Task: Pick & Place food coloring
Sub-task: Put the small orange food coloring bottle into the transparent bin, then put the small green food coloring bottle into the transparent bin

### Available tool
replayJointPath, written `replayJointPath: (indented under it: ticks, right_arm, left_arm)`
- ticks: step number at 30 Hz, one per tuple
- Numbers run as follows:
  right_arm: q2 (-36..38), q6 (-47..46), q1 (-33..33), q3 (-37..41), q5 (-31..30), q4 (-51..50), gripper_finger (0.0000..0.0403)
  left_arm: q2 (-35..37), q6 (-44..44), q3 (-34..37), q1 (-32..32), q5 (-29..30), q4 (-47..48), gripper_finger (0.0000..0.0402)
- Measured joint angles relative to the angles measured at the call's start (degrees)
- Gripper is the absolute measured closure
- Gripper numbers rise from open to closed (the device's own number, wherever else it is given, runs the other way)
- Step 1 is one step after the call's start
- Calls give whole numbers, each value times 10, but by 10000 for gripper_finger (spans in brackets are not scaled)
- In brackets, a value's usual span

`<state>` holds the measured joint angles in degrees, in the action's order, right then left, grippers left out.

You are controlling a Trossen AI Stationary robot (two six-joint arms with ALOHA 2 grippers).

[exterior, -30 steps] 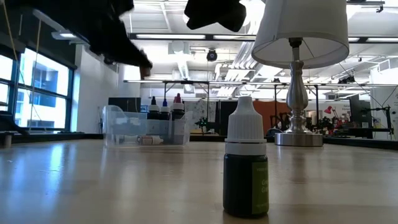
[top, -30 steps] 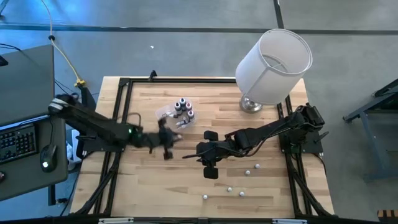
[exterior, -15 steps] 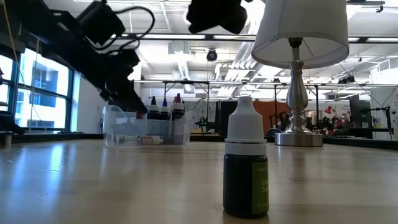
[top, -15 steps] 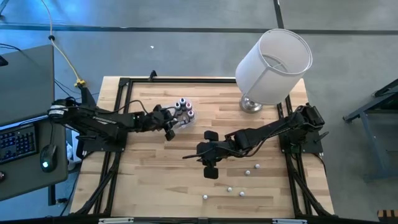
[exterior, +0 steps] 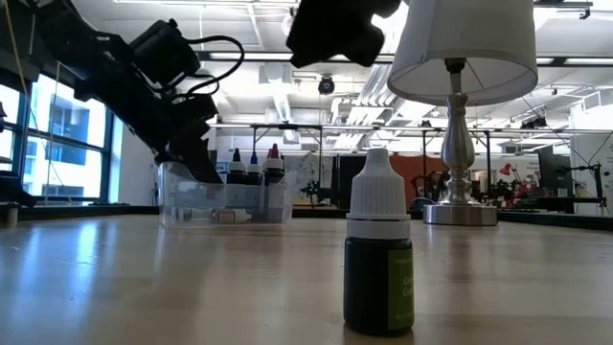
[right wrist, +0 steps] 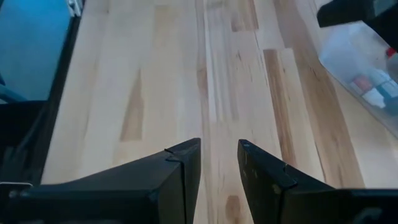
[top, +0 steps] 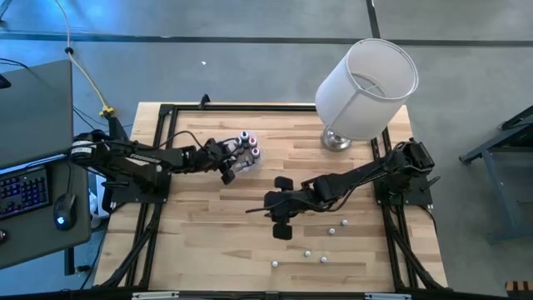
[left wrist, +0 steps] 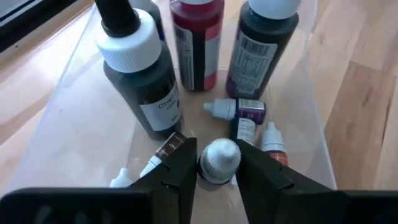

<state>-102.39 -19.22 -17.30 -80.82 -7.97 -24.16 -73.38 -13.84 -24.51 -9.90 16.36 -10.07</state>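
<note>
A: What moved since a second ago?
B: Left arm swung from mid-table over to the clear tub (top: 240, 157); half a second ago it was almost there, now the left gripper (top: 226, 171) dips at the tub's edge. Right arm didn't budge.

A: Nearest thing to the low camera?
B: One food coloring bottle (exterior: 379, 256), dark body, white cap, upright on the table (exterior: 144, 287). Alone, well apart from the tub.

A: Next out?
B: Small white-capped bottles standing scattered on the right-front boards, near the right gripper (top: 281, 217). It hovers mid-table, fingers narrowly apart with bare wood between them in its wrist view, nothing held.

A: And the left gripper?
B: Part open around a small white-capped bottle (left wrist: 219, 160), one finger on each side. It sits right over the tub interior.

A: What's in the tub?
B: Upright bottles: black-bodied bottle (left wrist: 138, 78) with white collar and black tip, red bottle (left wrist: 198, 40), dark bottle (left wrist: 263, 40) with white cap. Small bottles lying flat on the tub floor, one purple-labelled (left wrist: 239, 112), one red-labelled (left wrist: 272, 144). From above the standing tops read pink, purple and dark (top: 247, 142).

A: Farthest?
B: Lamp (top: 364, 82) with white shade, tilted in the top view, metal base (top: 336, 140) at the back right corner of the table. Keyboard (top: 22, 189) and mouse (top: 60, 221) on a desk left of the table.
</note>
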Motion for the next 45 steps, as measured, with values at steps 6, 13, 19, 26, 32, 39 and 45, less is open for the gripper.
replayJointPath:
  ticks: [6, 13, 19, 26, 32, 39, 45]
  right_arm:
    - [0, 1, 0, 0, 9, 10, 304]
    - [0, -2, 0, 0, 15, 9, 304]
    - [1, -7, -2, 0, 70, 10, 304]
    - [-4, 0, -46, 26, 124, 55, 304]
    - [-6, 6, -84, 158, 102, 325, 300]
    - [-15, 69, -93, 299, 127, 579, 259]
    - [-79, 69, -77, 299, 171, 629, 219]
  left_arm:
    - [0, 0, 0, 1, -5, -1, 292]
    - [3, 21, -18, 1, -4, 0, 291]
    - [48, 46, -95, 1, -41, 97, 290]
    - [110, 46, -226, 2, -212, 285, 290]
    - [141, 45, -270, 2, -329, 291, 290]
    - [154, 46, -272, 2, -334, 302, 290]
    - [153, 44, -272, 2, -334, 300, 290]
